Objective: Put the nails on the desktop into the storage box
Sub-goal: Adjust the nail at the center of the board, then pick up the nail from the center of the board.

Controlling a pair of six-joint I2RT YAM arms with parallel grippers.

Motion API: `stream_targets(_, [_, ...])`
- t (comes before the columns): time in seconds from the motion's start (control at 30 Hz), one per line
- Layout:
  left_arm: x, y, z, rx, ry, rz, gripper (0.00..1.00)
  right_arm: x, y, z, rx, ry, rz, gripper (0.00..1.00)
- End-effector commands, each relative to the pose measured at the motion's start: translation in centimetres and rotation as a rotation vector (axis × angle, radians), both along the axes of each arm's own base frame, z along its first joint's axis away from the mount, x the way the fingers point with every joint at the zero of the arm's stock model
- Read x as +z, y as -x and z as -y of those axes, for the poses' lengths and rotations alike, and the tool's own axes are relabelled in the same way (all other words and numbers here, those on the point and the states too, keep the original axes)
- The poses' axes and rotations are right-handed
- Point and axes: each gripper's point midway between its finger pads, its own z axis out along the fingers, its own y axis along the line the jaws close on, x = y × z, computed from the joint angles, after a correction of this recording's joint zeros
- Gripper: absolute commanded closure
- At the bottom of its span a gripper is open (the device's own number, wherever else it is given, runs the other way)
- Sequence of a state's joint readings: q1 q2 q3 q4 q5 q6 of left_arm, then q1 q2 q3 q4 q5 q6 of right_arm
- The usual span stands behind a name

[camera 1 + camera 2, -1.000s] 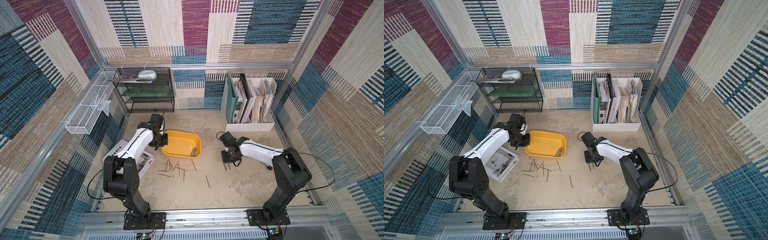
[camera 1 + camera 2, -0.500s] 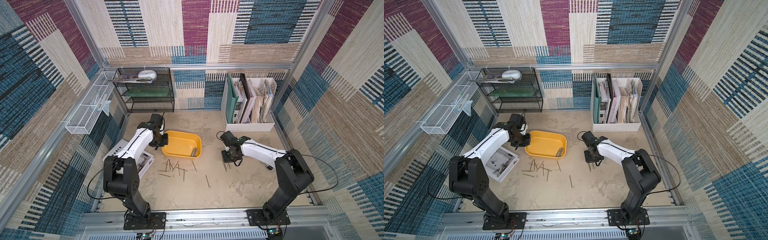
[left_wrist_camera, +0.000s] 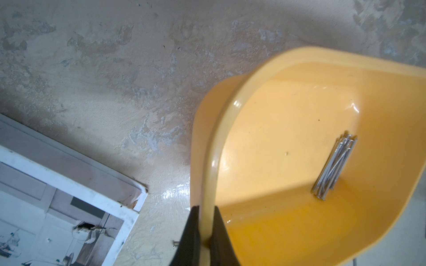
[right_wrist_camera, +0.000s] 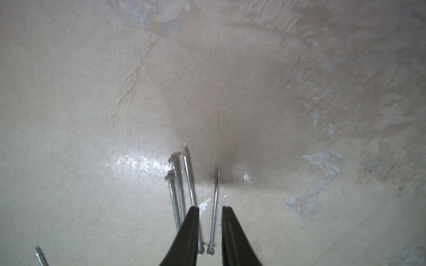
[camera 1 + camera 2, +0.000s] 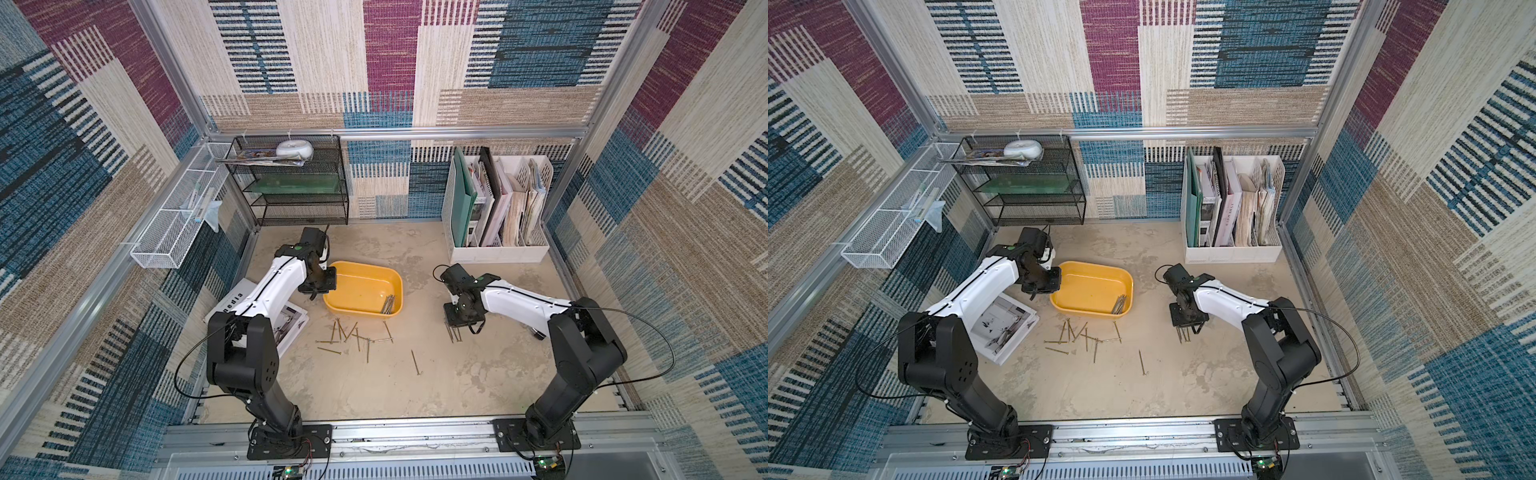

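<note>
Nails [image 4: 214, 207] lie on the counter [image 5: 415, 386], apart from the storage box [image 5: 357, 286] toward the right arm. The slightly spread right end effector [image 4: 210, 208] straddles one, so close squarely mid-shaft. Left end effector [image 3: 205, 208] pinches the box's rim.

Left tool [image 3: 205, 208] clamped tight; right tool [image 4: 210, 208] slightly parted, both downward.

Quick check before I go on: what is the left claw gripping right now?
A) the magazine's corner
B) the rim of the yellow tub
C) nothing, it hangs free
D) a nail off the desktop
B: in the left wrist view the left claw is shut on the rim of the storage box, one finger on either side of the wall.
</note>
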State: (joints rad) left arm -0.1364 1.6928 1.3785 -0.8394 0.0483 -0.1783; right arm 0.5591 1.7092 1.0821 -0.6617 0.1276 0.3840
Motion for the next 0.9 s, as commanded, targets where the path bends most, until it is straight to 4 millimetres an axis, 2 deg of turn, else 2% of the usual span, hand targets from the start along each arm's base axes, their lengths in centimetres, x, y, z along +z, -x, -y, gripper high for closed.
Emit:
stream_targets(0.0, [0.4,-0.2,0.2,-0.006,0.014,0.009,1.00,-0.3,0.4,0.6,0.004,0.029,-0.012,0.76])
stream_targets(0.47, [0.4,-0.2,0.3,-0.007,0.016,0.009,1.00,-3.3,0.6,0.9,0.020,0.072,-0.061,0.82])
stream_targets(0.57, [0.5,-0.3,0.3,-0.008,0.015,0.011,1.00,-4.1,1.1,1.4,0.022,0.096,-0.081,0.88])
stream_targets(0.67, [0.4,-0.3,0.2,-0.008,0.014,0.010,1.00,-4.5,1.4,2.1,0.018,0.132,-0.094,1.00])
stream_targets(0.77, [0.4,-0.2,0.3,-0.008,0.014,0.009,1.00,-3.2,0.6,3.4,-0.017,0.173,-0.044,1.00])
stream_targets(0.87, [0.4,-0.3,0.2,-0.005,0.013,0.008,1.00,0.8,-1.6,3.6,-0.053,0.102,0.059,1.00])
